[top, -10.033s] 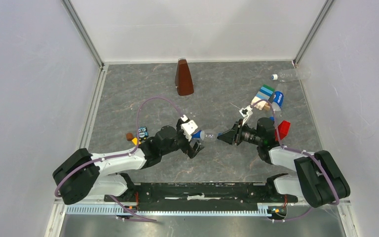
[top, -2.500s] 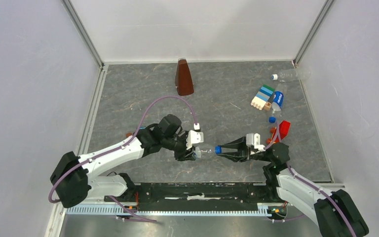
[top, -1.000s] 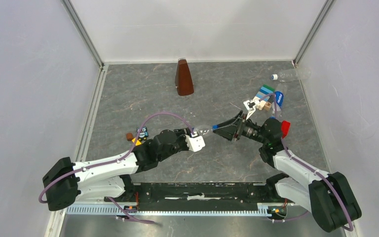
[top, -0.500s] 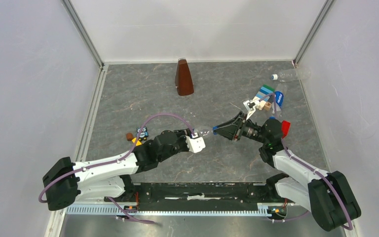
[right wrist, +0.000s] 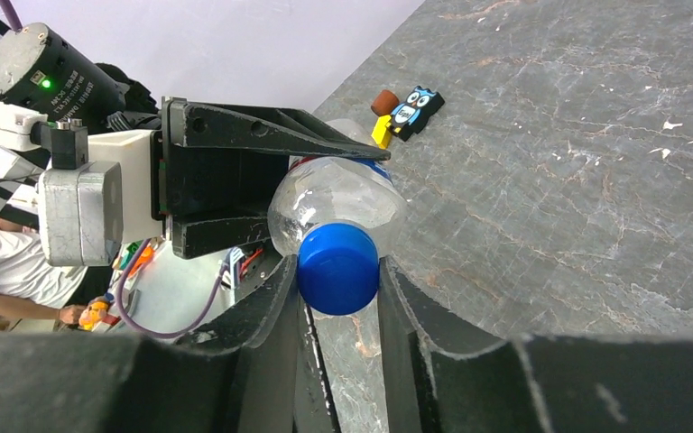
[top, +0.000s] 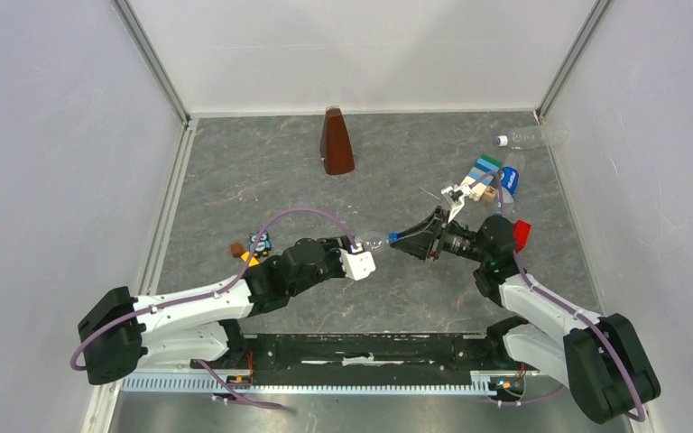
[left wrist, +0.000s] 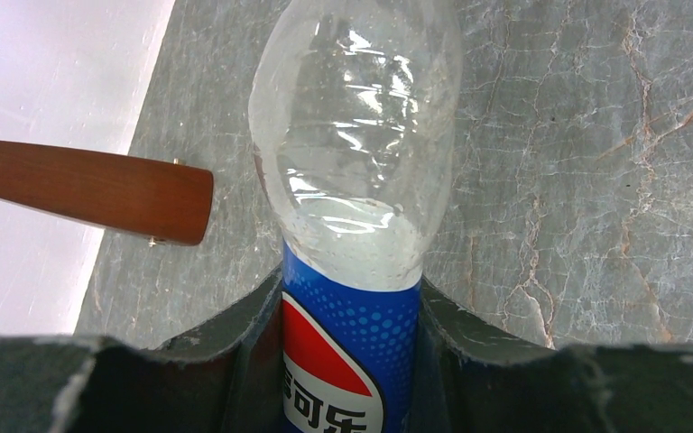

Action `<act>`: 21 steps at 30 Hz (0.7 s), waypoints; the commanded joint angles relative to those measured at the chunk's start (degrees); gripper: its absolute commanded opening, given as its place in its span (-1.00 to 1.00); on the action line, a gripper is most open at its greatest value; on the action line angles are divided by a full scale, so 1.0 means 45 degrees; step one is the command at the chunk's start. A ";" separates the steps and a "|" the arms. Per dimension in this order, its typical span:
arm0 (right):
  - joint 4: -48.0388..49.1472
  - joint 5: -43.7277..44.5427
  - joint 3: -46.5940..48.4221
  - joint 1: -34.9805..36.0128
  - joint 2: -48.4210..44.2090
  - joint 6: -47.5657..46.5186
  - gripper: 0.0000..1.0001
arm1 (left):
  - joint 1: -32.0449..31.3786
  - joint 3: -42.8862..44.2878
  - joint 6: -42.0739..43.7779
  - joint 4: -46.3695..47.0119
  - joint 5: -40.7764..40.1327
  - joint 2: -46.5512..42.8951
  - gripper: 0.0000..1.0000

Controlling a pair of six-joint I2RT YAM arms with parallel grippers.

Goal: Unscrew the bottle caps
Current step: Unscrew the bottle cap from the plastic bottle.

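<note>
A blue cap [right wrist: 337,268] is caught between two arms, on the bases' side of the brown pyramid [top: 335,142].
The right gripper [top: 401,241] pinches it to twist; the left gripper [left wrist: 352,317] clamps the labelled bottle [left wrist: 354,180] roughly level, apparently as counter-hold.

Blocks [top: 485,168] and a bottle [top: 508,181] lie beyond the right arm [top: 534,299].

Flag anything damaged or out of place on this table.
The labelled bottle in the left gripper looks crumpled above its label. Another clear bottle lies on its side in the far right corner.
</note>
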 commanded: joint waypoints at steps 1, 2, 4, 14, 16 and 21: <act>0.0309 -0.0151 0.0148 -0.0105 -0.0206 -0.0249 -0.34 | -0.0032 0.0072 -0.0034 0.0377 -0.0011 -0.0097 -0.96; 0.0371 -0.0201 0.0141 -0.0118 -0.0189 -0.0268 -0.51 | -0.0039 0.0081 -0.0029 0.0339 0.0010 -0.0106 -0.96; 0.0577 -0.0345 0.0075 -0.0117 -0.0168 -0.0311 -0.76 | -0.0049 0.0024 -0.0041 0.0234 0.0075 -0.0218 -0.95; 0.0621 -0.1394 -0.1230 -0.0119 -0.1521 -0.4415 -1.00 | 0.0519 0.1017 -0.2228 -0.1853 0.3484 -0.0666 -0.93; -0.1118 -0.0942 -0.1026 -0.0107 -0.1922 -0.5896 -1.00 | 0.1031 0.1661 -0.2666 -0.2872 0.4953 -0.0384 -0.93; -0.2192 -0.1431 -0.1305 -0.0032 -0.3102 -0.7669 -1.00 | 0.2585 0.2942 -0.2948 -0.4874 0.9034 0.0087 -0.90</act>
